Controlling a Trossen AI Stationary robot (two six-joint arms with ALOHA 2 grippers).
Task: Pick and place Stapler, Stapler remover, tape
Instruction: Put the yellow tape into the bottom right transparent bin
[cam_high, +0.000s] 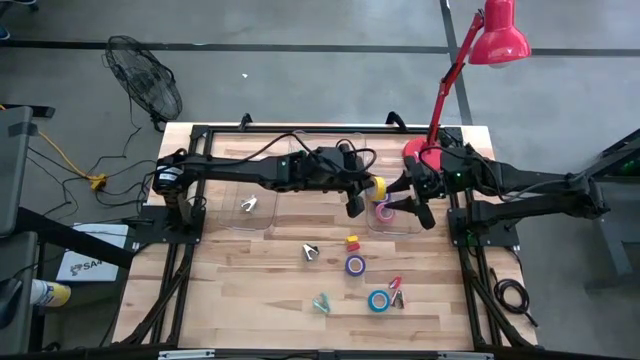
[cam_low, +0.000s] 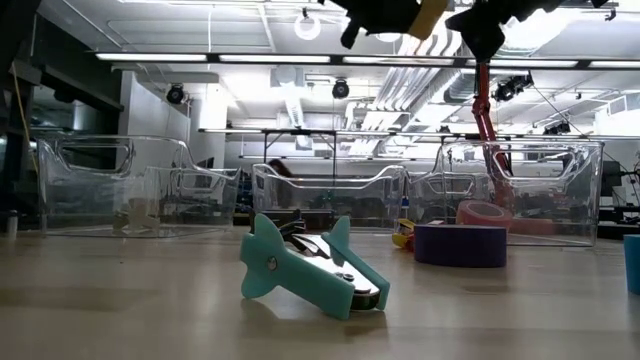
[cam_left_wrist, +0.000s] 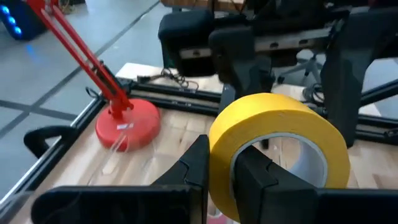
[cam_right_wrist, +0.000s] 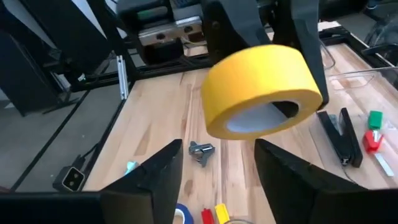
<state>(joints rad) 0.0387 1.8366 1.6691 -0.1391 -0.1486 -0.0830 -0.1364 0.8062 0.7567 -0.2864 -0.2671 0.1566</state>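
The left gripper (cam_high: 372, 190) is closed on the yellow tape roll (cam_high: 379, 187), one finger (cam_left_wrist: 264, 180) through the roll's open centre and the other against its outer wall. It holds the roll in the air above the clear bin (cam_high: 395, 222) at the far right of the table (cam_high: 250, 290), where a pink tape roll (cam_high: 385, 210) lies inside. The right gripper (cam_high: 415, 198) faces it from the right at about the same height. Its fingers (cam_right_wrist: 163, 171) are spread wide with nothing between them, and the yellow roll hangs just ahead of them, not touching.

The stapler (cam_right_wrist: 341, 138) shows only in the right wrist view, lying flat on the wood to the right of the yellow roll, with small red and green pieces beside it; in the high view the left arm covers that spot.

Near the middle of the table sits a purple tape roll (cam_high: 355, 265), with a small yellow and red piece (cam_high: 352, 241) just beyond it. Nearer the front edge, a blue tape roll (cam_high: 378, 300) lies with a red staple remover (cam_high: 396, 292) touching its right side. A teal staple remover (cam_high: 321, 302) lies to its left, and a grey one (cam_high: 311, 252) farther back. Another grey remover (cam_high: 248, 205) sits in the clear bin on the left. A red desk lamp (cam_high: 470, 60) stands at the far right corner.
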